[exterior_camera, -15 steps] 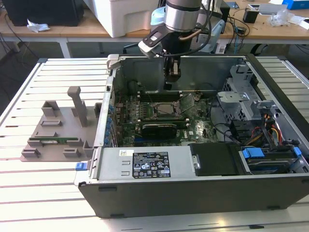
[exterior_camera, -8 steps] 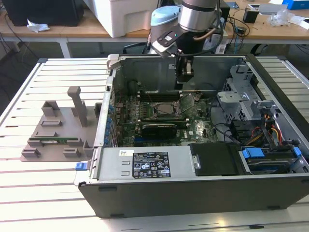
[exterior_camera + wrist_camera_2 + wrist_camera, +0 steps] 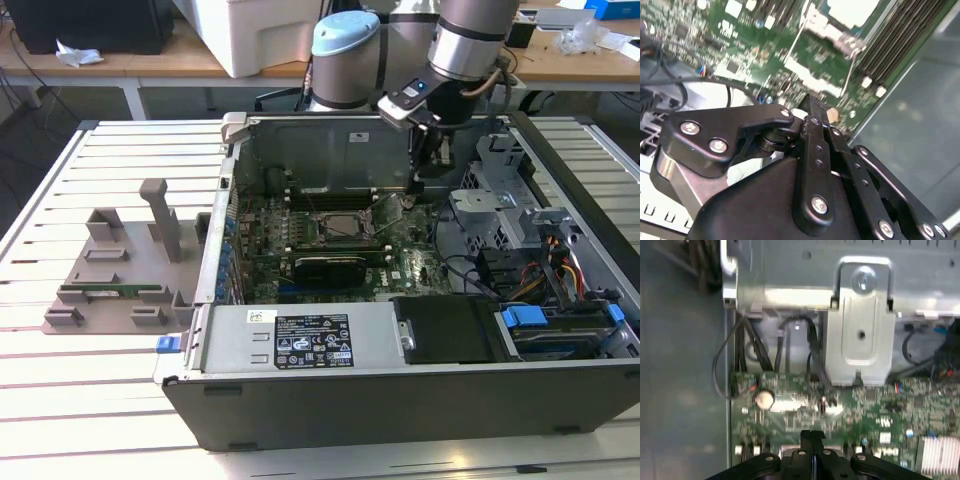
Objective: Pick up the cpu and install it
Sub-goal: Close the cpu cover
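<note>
The cpu (image 3: 343,226) lies flat inside the dark socket frame (image 3: 318,238) on the green motherboard, in the middle of the open computer case. In the second wrist view its top (image 3: 852,10) shows as a bright pale square within the metal frame. My gripper (image 3: 415,186) hangs inside the case, toward the exterior view's right of the socket and just above the board. Both wrist views show its black fingers pressed together with nothing between them: the gripper (image 3: 812,436) is shut and empty, its tip (image 3: 816,106) close over the board.
A grey fixture tray (image 3: 120,265) with upright posts sits on the slatted table at the exterior view's left. Memory slots (image 3: 900,35), loose cables (image 3: 747,347), a metal bracket (image 3: 860,335) and drive cages (image 3: 510,215) crowd the case around the gripper.
</note>
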